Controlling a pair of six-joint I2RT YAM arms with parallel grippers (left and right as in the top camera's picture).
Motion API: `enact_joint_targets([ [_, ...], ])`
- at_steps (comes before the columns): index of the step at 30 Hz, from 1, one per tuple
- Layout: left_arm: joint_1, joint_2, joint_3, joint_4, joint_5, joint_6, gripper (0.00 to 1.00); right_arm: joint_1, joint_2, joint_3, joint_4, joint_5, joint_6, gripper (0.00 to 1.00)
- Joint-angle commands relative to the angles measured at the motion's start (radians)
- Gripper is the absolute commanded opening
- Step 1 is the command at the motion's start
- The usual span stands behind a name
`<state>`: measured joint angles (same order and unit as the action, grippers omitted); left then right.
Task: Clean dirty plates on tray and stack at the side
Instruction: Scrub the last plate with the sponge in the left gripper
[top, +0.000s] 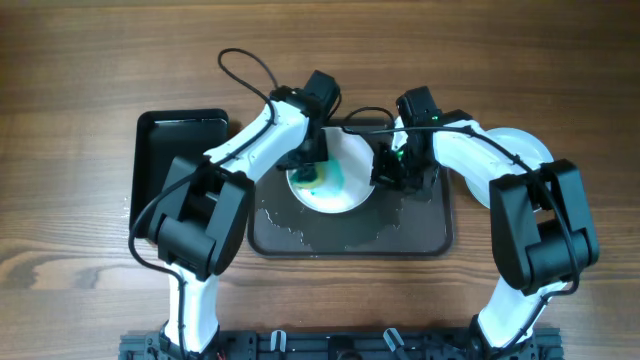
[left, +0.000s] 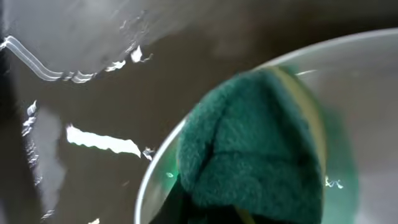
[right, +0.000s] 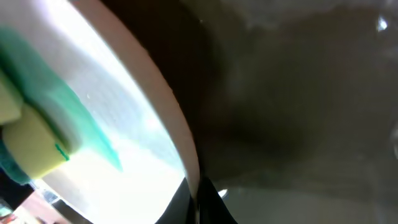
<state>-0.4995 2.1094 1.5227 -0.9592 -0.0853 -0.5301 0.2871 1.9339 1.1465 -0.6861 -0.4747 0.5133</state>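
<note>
A white plate (top: 335, 185) smeared green lies on the wet dark tray (top: 420, 235). My left gripper (top: 310, 172) is shut on a green and yellow sponge (left: 255, 149) and presses it on the plate's left part (left: 155, 180). My right gripper (top: 383, 170) is shut on the plate's right rim (right: 186, 149), its fingers pinching the edge. The right wrist view shows the sponge (right: 31, 143) and a green smear (right: 87, 124) on the plate.
An empty black tray (top: 170, 150) lies at the left. White plates (top: 520, 160) sit at the right under my right arm. Water pools on the dark tray (left: 99, 140).
</note>
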Motion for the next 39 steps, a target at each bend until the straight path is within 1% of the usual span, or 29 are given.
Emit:
enact_joint_targets([
  [1, 0.044, 0.018, -0.02, -0.098, 0.079, 0.097, 0.04, -0.03, 0.024, -0.03, 0.005, -0.018, 0.005, 0.04],
  [2, 0.039, 0.018, -0.02, -0.109, 0.208, 0.183, 0.04, -0.035, 0.024, -0.03, 0.017, -0.018, 0.002, 0.04],
  [3, 0.031, 0.018, -0.02, -0.111, 0.39, 0.299, 0.04, -0.036, 0.024, -0.03, 0.027, -0.018, 0.001, 0.04],
  [4, 0.023, 0.018, -0.02, -0.106, 0.514, 0.365, 0.04, -0.036, 0.024, -0.03, 0.031, -0.019, -0.002, 0.04],
  [5, 0.012, 0.018, -0.02, -0.092, 0.589, 0.396, 0.04, -0.036, 0.024, -0.03, 0.031, -0.023, -0.011, 0.04],
  [6, -0.002, 0.018, -0.02, -0.053, 0.626, 0.396, 0.04, -0.036, 0.024, -0.03, 0.032, -0.025, -0.015, 0.04],
  [8, -0.035, 0.018, -0.02, 0.069, 0.627, 0.385, 0.04, -0.036, 0.024, -0.03, 0.032, -0.025, -0.016, 0.04],
  [10, -0.048, 0.018, -0.02, 0.149, 0.616, 0.347, 0.04, -0.036, 0.024, -0.03, 0.032, -0.025, -0.016, 0.04],
  [12, -0.053, 0.018, -0.02, 0.22, 0.547, 0.286, 0.04, -0.036, 0.024, -0.03, 0.032, -0.025, -0.015, 0.04],
  [13, -0.054, 0.018, -0.02, 0.245, 0.466, 0.244, 0.04, -0.036, 0.024, -0.03, 0.032, -0.025, -0.016, 0.04],
  [15, -0.053, 0.018, -0.02, 0.261, 0.268, 0.189, 0.04, -0.036, 0.024, -0.03, 0.031, -0.025, -0.016, 0.04],
  [16, -0.052, 0.018, -0.02, 0.261, 0.105, 0.146, 0.04, -0.036, 0.024, -0.03, 0.031, -0.025, -0.017, 0.04],
  [17, -0.052, 0.018, -0.02, 0.26, 0.026, 0.131, 0.04, -0.036, 0.024, -0.03, 0.031, -0.024, -0.017, 0.04],
  [19, -0.052, 0.018, -0.02, 0.24, -0.115, 0.112, 0.04, -0.036, 0.024, -0.03, 0.031, -0.024, -0.017, 0.04],
  [21, -0.052, 0.018, -0.02, 0.158, -0.32, -0.015, 0.04, -0.036, 0.024, -0.03, 0.031, -0.024, -0.024, 0.04],
  [22, -0.052, 0.018, -0.02, 0.11, -0.388, -0.064, 0.04, -0.036, 0.024, -0.03, 0.031, -0.025, -0.024, 0.04],
  [24, -0.052, 0.018, -0.02, 0.053, -0.393, -0.067, 0.04, -0.036, 0.024, -0.03, 0.031, -0.025, -0.024, 0.04],
  [25, -0.052, 0.018, -0.02, 0.018, -0.357, -0.065, 0.04, -0.036, 0.024, -0.03, 0.031, -0.024, -0.024, 0.04],
  [26, -0.052, 0.018, -0.02, -0.027, -0.252, -0.037, 0.04, -0.036, 0.024, -0.03, 0.031, -0.024, -0.024, 0.04],
  [27, -0.052, 0.018, -0.02, -0.052, -0.117, 0.032, 0.04, -0.036, 0.024, -0.03, 0.031, -0.024, -0.024, 0.04],
  [28, -0.052, 0.018, -0.02, -0.067, 0.229, 0.175, 0.04, -0.036, 0.024, -0.03, 0.031, -0.025, -0.024, 0.04],
  [29, -0.053, 0.018, -0.02, -0.063, 0.519, 0.316, 0.04, -0.036, 0.024, -0.03, 0.031, -0.025, -0.023, 0.04],
  [30, -0.054, 0.018, -0.02, -0.043, 0.71, 0.385, 0.04, -0.036, 0.024, -0.03, 0.031, -0.025, -0.023, 0.04],
  [31, -0.054, 0.018, -0.02, -0.017, 0.744, 0.389, 0.04, -0.036, 0.024, -0.03, 0.031, -0.025, -0.023, 0.04],
  [33, -0.054, 0.018, -0.02, 0.073, 0.703, 0.357, 0.04, -0.036, 0.024, -0.03, 0.029, -0.026, -0.023, 0.04],
  [34, -0.054, 0.018, -0.02, 0.114, 0.621, 0.297, 0.04, -0.036, 0.024, -0.03, 0.026, -0.025, -0.024, 0.04],
  [35, -0.055, 0.018, -0.02, 0.172, 0.425, 0.165, 0.04, -0.036, 0.024, -0.03, 0.023, -0.025, -0.024, 0.05],
  [36, -0.055, 0.018, -0.02, 0.203, 0.329, 0.11, 0.04, -0.036, 0.024, -0.03, 0.023, -0.025, -0.024, 0.04],
  [39, -0.05, 0.018, -0.02, 0.292, 0.071, 0.046, 0.04, -0.036, 0.024, -0.03, 0.023, -0.025, -0.024, 0.04],
])
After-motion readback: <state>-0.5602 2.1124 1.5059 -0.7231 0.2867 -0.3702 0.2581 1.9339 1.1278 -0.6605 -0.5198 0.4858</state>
